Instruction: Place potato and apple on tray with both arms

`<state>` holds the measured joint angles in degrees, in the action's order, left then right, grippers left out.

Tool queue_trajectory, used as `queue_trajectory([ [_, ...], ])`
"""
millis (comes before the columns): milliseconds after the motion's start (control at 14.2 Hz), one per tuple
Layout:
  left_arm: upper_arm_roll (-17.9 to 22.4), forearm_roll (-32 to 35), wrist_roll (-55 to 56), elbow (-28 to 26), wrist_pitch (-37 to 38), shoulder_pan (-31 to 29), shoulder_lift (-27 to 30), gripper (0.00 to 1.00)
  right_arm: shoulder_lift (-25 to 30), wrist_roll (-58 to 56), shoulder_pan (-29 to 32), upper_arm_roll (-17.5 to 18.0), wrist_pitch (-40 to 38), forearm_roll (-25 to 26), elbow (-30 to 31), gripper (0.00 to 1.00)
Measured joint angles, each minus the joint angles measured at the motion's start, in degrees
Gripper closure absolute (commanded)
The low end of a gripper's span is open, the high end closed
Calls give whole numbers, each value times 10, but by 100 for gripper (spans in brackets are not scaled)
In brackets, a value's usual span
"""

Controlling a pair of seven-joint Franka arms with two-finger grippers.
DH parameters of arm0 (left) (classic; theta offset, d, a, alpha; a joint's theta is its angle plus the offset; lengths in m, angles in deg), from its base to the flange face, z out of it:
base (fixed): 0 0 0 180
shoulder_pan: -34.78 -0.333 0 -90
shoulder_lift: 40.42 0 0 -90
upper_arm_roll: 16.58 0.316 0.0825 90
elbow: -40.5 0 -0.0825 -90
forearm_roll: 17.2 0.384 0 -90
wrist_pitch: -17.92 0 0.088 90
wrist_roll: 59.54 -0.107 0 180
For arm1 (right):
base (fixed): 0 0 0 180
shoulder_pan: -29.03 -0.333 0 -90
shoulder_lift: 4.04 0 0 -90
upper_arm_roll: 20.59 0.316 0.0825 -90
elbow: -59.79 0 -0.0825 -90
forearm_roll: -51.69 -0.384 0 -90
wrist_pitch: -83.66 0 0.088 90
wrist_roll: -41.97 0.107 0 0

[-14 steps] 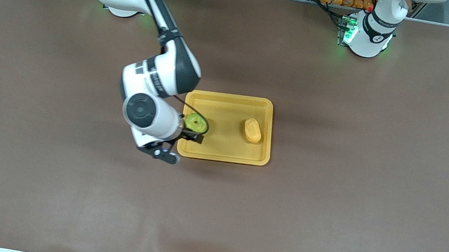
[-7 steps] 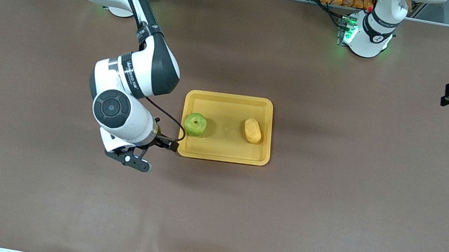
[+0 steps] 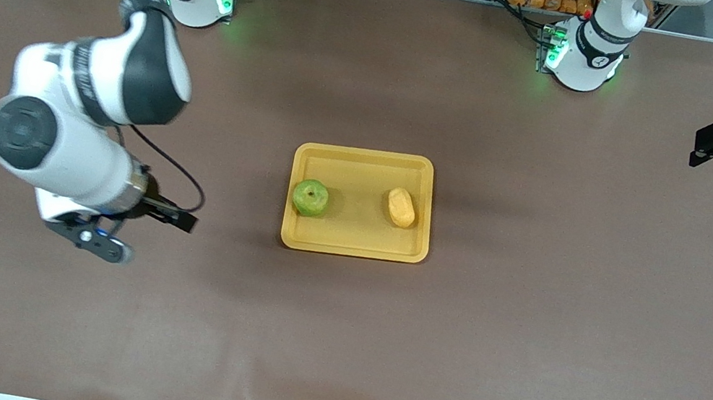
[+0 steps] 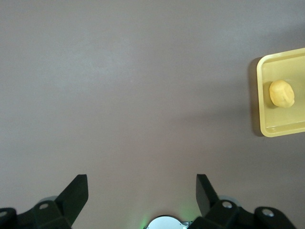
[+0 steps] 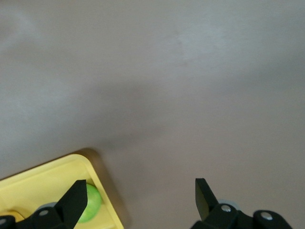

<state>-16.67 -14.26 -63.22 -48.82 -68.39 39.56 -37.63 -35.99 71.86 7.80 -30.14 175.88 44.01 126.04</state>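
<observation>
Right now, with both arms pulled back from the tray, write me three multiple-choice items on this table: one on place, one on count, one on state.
1. Where does the apple lie?
A. On the tray, toward the right arm's end
B. On the bare table
C. In the right gripper

2. How many things lie on the tray?
A. One
B. Two
C. Three

3. How is the right gripper?
A. Shut on the potato
B. Shut on the apple
C. Open, holding nothing

Answers: 1 A, the front view shows the apple inside the rim at that end. 2 B, only the apple and the potato lie there. 3 C, the right wrist view shows its fingers spread over bare table beside the tray. The left gripper is open too, over bare table.
</observation>
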Motion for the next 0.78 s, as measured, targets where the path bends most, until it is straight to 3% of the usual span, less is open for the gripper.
queue_trajectory([
  [776, 0, 0, 0, -1, -1, -1, -22, 0, 91, -90, 107, -2, -87, 6, 0, 0],
])
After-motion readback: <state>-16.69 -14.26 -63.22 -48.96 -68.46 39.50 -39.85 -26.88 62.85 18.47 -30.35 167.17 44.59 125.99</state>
